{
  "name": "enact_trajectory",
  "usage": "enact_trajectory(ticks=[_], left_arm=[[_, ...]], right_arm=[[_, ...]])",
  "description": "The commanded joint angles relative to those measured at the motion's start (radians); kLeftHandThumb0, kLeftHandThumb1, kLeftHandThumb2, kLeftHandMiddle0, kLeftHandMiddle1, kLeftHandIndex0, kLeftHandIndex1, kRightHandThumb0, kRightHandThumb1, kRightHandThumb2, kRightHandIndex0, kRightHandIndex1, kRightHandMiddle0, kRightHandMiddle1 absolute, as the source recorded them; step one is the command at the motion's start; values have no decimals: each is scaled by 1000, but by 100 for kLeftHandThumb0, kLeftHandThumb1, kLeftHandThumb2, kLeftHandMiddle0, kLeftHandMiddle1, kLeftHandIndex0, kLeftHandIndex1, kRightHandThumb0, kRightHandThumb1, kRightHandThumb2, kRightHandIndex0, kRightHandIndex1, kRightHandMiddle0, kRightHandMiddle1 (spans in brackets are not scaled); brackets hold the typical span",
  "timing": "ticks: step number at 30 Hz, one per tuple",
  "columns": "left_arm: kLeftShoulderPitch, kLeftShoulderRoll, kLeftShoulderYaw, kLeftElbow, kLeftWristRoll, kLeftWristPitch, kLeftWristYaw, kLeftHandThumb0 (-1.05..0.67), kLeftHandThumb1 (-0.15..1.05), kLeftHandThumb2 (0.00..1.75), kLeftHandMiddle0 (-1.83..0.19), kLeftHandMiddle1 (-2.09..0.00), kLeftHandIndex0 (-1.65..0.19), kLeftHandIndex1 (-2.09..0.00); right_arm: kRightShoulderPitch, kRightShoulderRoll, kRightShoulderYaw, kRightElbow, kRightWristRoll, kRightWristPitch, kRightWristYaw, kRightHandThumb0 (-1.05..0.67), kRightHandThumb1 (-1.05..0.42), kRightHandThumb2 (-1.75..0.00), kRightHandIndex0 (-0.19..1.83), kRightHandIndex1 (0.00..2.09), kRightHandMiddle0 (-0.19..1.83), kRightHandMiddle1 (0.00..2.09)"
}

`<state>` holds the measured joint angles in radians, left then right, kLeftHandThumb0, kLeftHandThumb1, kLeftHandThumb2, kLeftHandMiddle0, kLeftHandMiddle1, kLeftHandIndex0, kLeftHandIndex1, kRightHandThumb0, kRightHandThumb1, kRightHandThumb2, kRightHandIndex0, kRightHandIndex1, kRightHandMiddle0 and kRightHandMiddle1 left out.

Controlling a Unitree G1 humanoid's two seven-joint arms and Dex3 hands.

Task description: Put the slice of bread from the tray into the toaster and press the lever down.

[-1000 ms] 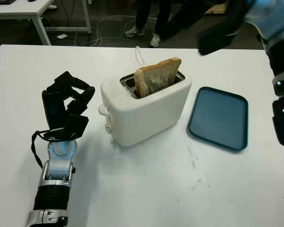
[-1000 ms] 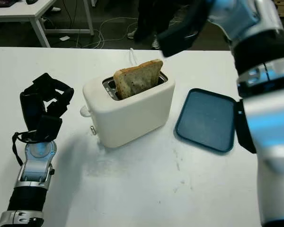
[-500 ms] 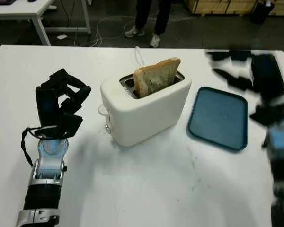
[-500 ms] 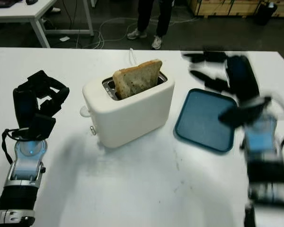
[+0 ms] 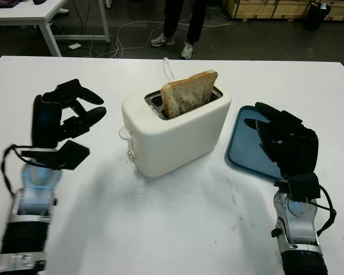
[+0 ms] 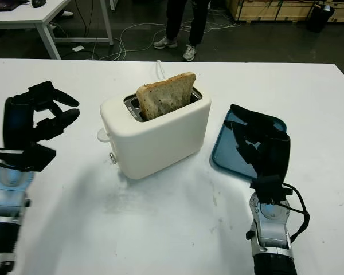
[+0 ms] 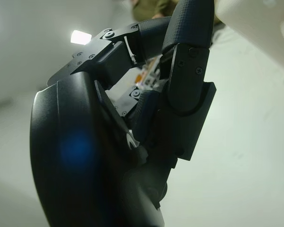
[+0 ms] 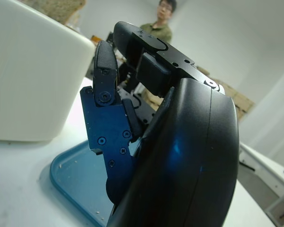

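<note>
**Bread in, lever still up**

Bread (image 5: 189,93) is already standing in the toaster (image 5: 176,129), so your first job looks done. The slice sticks up high out of the slot and leans a little, which tells you it has not gone down yet. The tray (image 5: 249,148) has nothing on it.

What is left for you, as far as I can judge, is the push on the lever (image 5: 124,133). It is the small white knob on the short end of the toaster that faces your left hand.

Your left hand (image 5: 60,120) is up above the table (image 5: 172,229), at about 9 o'clock from the toaster. It holds nothing and is closed, with the fingers pointing toward the toaster. It is near the lever but not touching it, with bare table between them. This hand looks best placed for the push.

Your right hand (image 6: 262,148) is at about 3 o'clock from the toaster, over the near part of the tray. It is open and also holds nothing. It is well apart from the bread and on the wrong side for the lever.

A person stands past the far edge of the table.
</note>
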<state>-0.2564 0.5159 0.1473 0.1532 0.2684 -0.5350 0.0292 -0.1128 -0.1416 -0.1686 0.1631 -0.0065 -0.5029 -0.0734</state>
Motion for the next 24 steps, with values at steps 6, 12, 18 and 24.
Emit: enact_trajectory(ticks=[6,12,18,24], left_arm=[[-25,116,-25,10,-8,-84,-132,-87,92,24,-112,-158,-91,-55],[-55,155,-64,33,33,-133,-188,-89,92,29,-105,-160,-94,-45],[-85,146,-115,62,77,-171,-193,-91,92,33,-101,-165,-94,-46],[-92,135,-154,81,89,-182,-196,-90,92,34,-101,-163,-95,-46]], right_arm=[[-34,32,-17,-6,14,37,-32,-43,-92,-23,117,14,105,3],[-45,47,-31,1,26,44,-45,-44,-92,-21,121,15,108,3],[-46,83,-38,-29,68,125,-64,-49,-92,-14,126,18,114,3],[-41,101,-30,-41,85,204,-59,-46,-92,-10,91,97,118,1]])
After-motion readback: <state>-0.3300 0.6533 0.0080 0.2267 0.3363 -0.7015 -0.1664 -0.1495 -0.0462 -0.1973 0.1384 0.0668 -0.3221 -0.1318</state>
